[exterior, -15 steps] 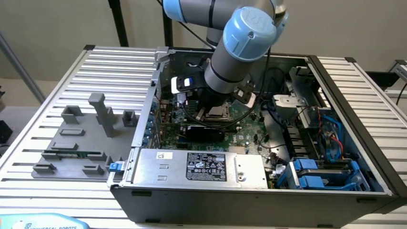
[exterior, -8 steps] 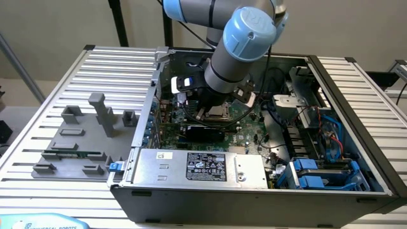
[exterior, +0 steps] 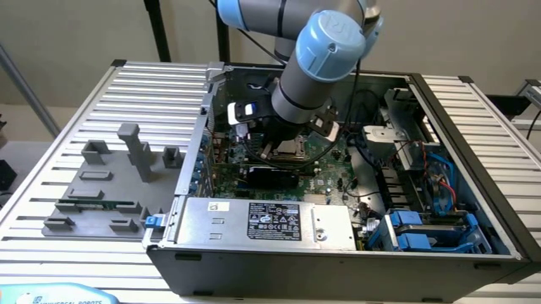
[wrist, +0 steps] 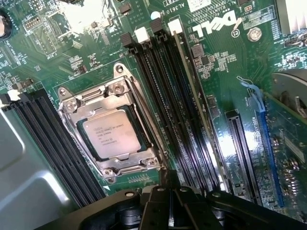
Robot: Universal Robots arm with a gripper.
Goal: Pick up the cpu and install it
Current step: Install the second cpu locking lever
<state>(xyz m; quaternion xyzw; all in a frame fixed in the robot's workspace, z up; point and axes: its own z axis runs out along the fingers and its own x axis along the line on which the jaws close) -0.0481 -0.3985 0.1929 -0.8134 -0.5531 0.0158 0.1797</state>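
In the wrist view, the black two-fingered gripper (wrist: 170,208) sits nearest the camera at the lower middle of the frame, its fingers drawn together with nothing between them. Just beyond the fingertips lies the small flat square cpu with its silvery metal top (wrist: 109,138), seated in the shiny steel socket frame (wrist: 111,129) at the left centre of the frame; it looks flat and square within that frame, and the gripper is clear of it. Judging from this, the picking up and placing are done: the chip rests in its socket and the claw has let go of it. Whether the retention frame is fully latched over the chip cannot be told. Farther out, long black memory slots (wrist: 172,115) run diagonally beside the socket on the green motherboard (wrist: 225,72). In the exterior view, the grey and blue robot arm (exterior: 317,63) reaches down from the upper middle into the open dark-grey computer case (exterior: 338,266), its wrist hanging over the socket (exterior: 283,150) near the centre. At the left of that frame, the grey plastic fixture blocks (exterior: 110,183) stand on the ribbed aluminium table (exterior: 152,82), well apart from the arm, with a long narrow green memory stick (exterior: 95,205) lying among them.
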